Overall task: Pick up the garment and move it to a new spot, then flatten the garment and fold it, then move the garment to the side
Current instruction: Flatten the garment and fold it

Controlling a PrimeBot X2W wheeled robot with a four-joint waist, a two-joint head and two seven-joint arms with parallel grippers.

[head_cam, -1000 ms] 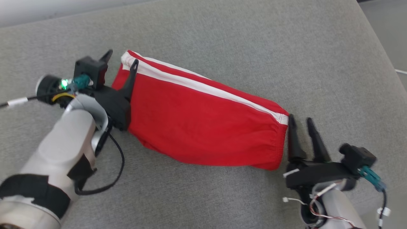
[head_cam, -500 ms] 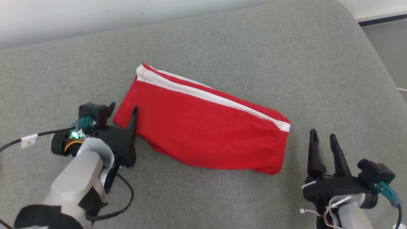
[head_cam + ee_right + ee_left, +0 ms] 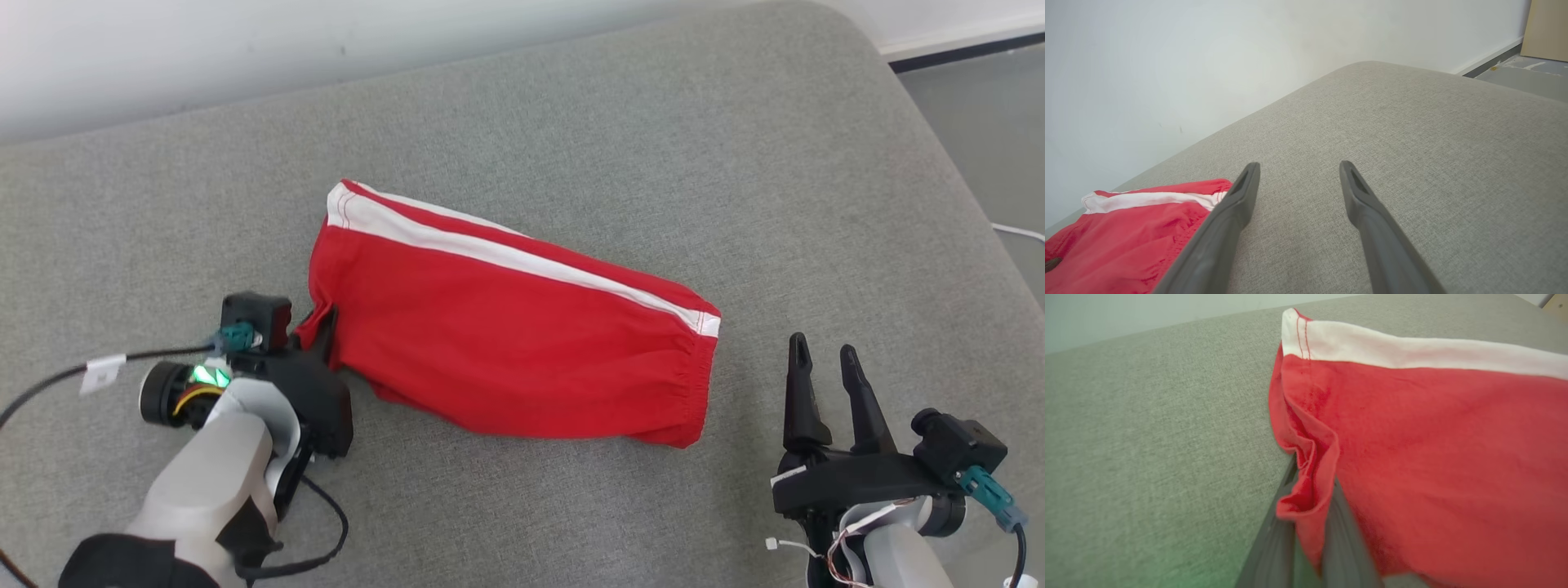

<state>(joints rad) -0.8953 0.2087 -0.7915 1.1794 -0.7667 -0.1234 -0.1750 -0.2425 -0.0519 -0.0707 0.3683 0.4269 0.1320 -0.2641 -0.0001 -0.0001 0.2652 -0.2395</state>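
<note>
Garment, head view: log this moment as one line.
garment: lying on grey cushion | left gripper: shut on garment's left edge | right gripper: open, apart from garment

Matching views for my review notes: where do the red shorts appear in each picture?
Head view: red shorts at centre, slanting across the grey cushion.
Left wrist view: shorts across the right half, hem corner pinched in the left gripper.
Right wrist view: shorts at lower left, beside the right gripper.
Shared landmark: the white stripe.

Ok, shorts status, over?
Left gripper shut on red shorts, hem corner. Right gripper open, off the cloth. Shorts lying on grey cushion. Nothing in the way.
</note>
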